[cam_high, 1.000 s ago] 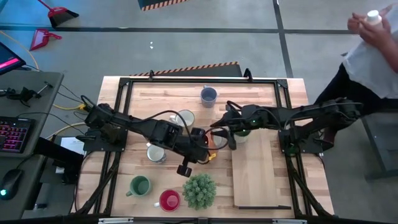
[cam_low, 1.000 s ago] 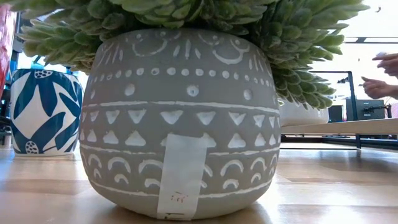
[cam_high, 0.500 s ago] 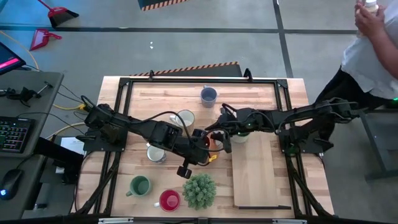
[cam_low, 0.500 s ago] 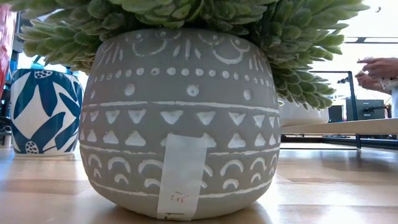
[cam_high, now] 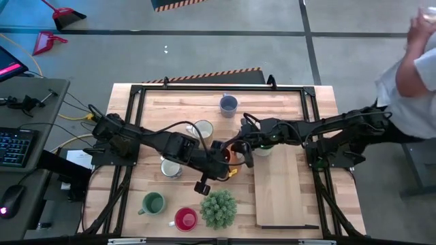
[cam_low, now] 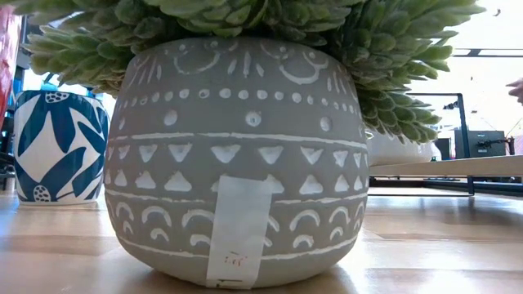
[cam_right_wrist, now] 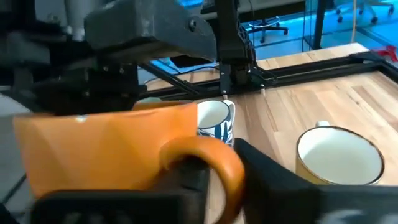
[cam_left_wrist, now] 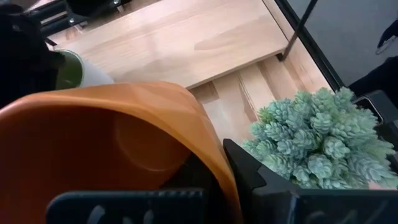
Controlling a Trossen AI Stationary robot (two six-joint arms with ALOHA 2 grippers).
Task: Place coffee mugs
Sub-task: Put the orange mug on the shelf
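Observation:
An orange mug [cam_high: 234,156] hangs over the table's middle between both grippers. My left gripper [cam_high: 223,161] reaches it from the left and is shut on its rim. My right gripper [cam_high: 240,150] comes from the right, shut on its handle. On the table stand a blue-grey mug [cam_high: 228,104], a cream mug [cam_high: 202,129], a white mug [cam_high: 170,167], a green mug [cam_high: 153,203] and a red mug [cam_high: 185,218]. A green mug [cam_high: 264,144] is mostly hidden under my right arm. My left gripper pinches the orange mug's wall at the rim [cam_left_wrist: 214,146], one finger [cam_left_wrist: 200,177] inside the mug and one finger [cam_left_wrist: 249,168] outside. It slants down from the table's left. The mug is clear of the table. My right gripper has the mug's handle [cam_right_wrist: 208,152] between its two fingers [cam_right_wrist: 267,174], coming nearly level from the table's right. The mug stands about upright in the hold, its handle turned toward this gripper.
A spiky green plant [cam_high: 218,208] in a grey patterned pot [cam_low: 237,155] stands at the near edge, beside a blue leaf-patterned mug [cam_low: 57,147]. A raised wooden board [cam_high: 279,187] lies right of centre. A person [cam_high: 415,75] stands beyond the table's right side.
My right gripper has gone a little toward the table's left, up to the orange mug that my left gripper keeps still. The person at the right has shifted and lifted a hand.

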